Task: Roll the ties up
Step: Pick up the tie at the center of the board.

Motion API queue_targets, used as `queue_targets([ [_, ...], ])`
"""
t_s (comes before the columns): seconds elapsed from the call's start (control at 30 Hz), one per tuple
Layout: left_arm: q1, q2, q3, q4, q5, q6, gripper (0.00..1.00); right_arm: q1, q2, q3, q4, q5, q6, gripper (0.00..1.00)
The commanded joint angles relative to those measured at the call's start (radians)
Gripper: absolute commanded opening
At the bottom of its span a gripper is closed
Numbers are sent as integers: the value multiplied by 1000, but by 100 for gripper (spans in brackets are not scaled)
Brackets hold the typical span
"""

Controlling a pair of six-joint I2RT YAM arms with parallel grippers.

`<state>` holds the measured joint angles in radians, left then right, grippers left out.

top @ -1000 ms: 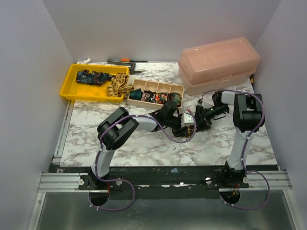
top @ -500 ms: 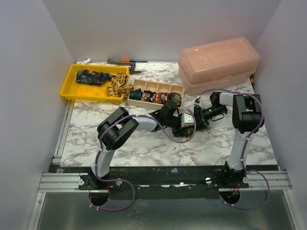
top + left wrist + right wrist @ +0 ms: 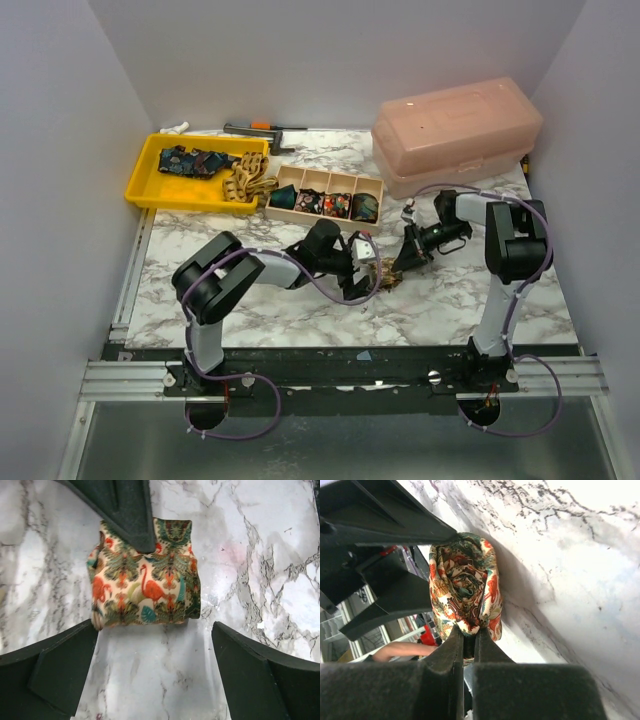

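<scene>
A rolled tie (image 3: 145, 580) with a cream flamingo and leaf print lies on the marble table, seen small in the top view as the rolled tie (image 3: 388, 274). My left gripper (image 3: 155, 665) is open just short of it, one finger to either side, touching nothing. In the top view the left gripper (image 3: 366, 277) sits left of the roll. My right gripper (image 3: 468, 636) is shut on the roll's edge, with the coil's end (image 3: 465, 587) facing its camera. The right gripper (image 3: 402, 265) reaches in from the right. A dark blue tie (image 3: 190, 160) and a tan tie (image 3: 245, 180) lie loose in the yellow tray (image 3: 140, 187).
A wooden organizer (image 3: 285, 213) behind the grippers holds a teal coil (image 3: 283, 197), a multicoloured coil (image 3: 325, 203) and a dark green coil (image 3: 365, 207). A pink lidded box (image 3: 455, 135) stands at the back right. Small tools (image 3: 255, 127) lie by the back wall.
My left gripper opened, let go of the roll and drew back to the left. My right gripper closed onto the roll's edge, and the roll stayed about where it was.
</scene>
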<state>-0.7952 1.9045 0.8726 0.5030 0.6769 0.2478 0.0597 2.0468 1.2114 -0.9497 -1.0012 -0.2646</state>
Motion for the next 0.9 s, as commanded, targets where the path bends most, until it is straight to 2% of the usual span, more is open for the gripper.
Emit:
queue_targets([
  [0.0,10,-72,-42,80,-26,0,98,-8,-91,-33,42,16,-8,0],
  [0.2,-23,-19,26,1,-66,49,98,5,-166,-72,56,-19,22,0],
  [0.33,-45,9,44,63,-68,35,98,21,-180,-64,26,-47,9,0],
  [0.53,-71,13,69,71,-101,38,98,28,-177,-43,-31,-72,-32,0],
  [0.67,-73,8,70,33,-110,87,83,29,-178,-36,-67,-75,-56,0],
  [0.7,-75,11,64,32,-128,103,86,29,-180,-37,-72,-74,-65,0],
  [0.73,-75,14,58,41,-151,106,96,29,-181,-40,-76,-73,-69,0],
  [0.87,-75,12,24,61,-124,183,98,32,-184,-50,-86,-78,-78,0],
])
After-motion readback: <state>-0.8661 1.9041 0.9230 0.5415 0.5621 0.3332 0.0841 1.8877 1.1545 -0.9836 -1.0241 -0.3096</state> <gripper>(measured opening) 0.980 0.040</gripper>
